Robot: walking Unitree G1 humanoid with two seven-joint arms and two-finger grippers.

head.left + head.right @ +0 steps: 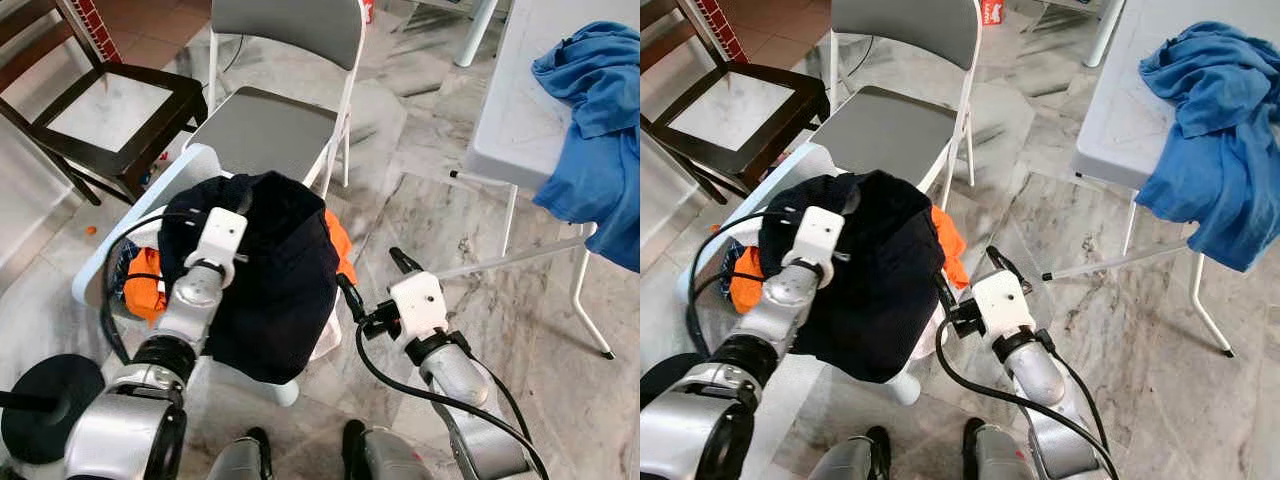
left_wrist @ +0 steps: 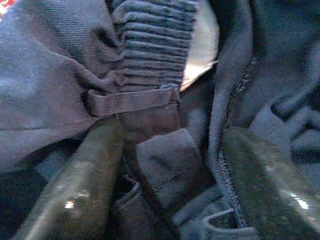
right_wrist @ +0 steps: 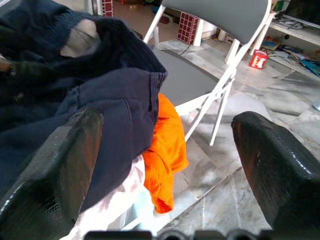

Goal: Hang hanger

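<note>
We see no hanger itself; a dark navy garment [image 1: 270,280] lies heaped over a white laundry basket [image 1: 185,165], with orange cloth [image 1: 342,250] beneath it. Our left gripper [image 2: 170,165] is pushed into the navy fabric, jaws apart with folds between them, not clenched. Our right gripper [image 3: 165,150] hovers just beside the pile, jaws released. Behind stands a grey folding chair [image 1: 280,120]; a blue cloth [image 1: 595,130] drapes off the tabletop [image 1: 520,110].

A home's living area: marble floor [image 1: 440,230], folding chair [image 1: 290,60], laundry basket [image 1: 140,215] of clothes.
</note>
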